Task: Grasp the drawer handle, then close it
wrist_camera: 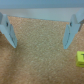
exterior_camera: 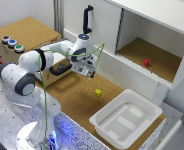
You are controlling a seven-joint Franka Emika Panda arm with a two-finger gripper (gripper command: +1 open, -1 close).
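The drawer handle (exterior_camera: 59,70) is a short black bar on the white front of the drawer (exterior_camera: 52,76), which stands out from the cork box (exterior_camera: 27,32); my arm hides part of it. In the exterior view my gripper (exterior_camera: 87,71) hangs to the right of the handle, apart from it, above the cork floor. The wrist view shows the gripper (wrist_camera: 40,44) open, its fingers (wrist_camera: 70,32) wide apart with only cork surface between them. The handle does not show in the wrist view.
Three coloured buttons (exterior_camera: 12,43) sit on top of the cork box. A yellow block (exterior_camera: 98,92) (wrist_camera: 80,58) lies on the cork floor, a white tub (exterior_camera: 126,117) stands further right, and a red block (exterior_camera: 146,62) sits in the white cabinet, well to the right of its black vertical handle (exterior_camera: 86,20).
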